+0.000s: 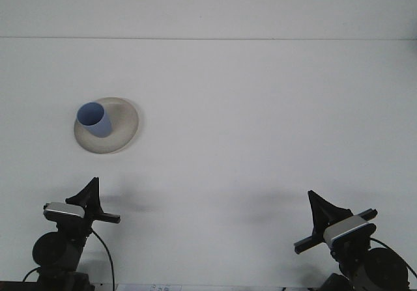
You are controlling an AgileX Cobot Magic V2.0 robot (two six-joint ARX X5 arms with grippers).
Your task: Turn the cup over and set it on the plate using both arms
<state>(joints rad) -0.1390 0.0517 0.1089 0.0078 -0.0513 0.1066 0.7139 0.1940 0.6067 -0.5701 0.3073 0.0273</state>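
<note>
A light blue cup [93,119] stands mouth-up on the left part of a round off-white plate [124,131], at the table's left middle. My left gripper [91,203] sits low at the bottom left, well in front of the plate and apart from it, holding nothing that I can see. My right gripper [322,219] rests at the bottom right, far from the cup and plate. Neither gripper touches anything.
The white table [247,128] runs back to a straight far edge [208,38] with a pale wall behind it. Dark arm bases and cables fill the bottom corners.
</note>
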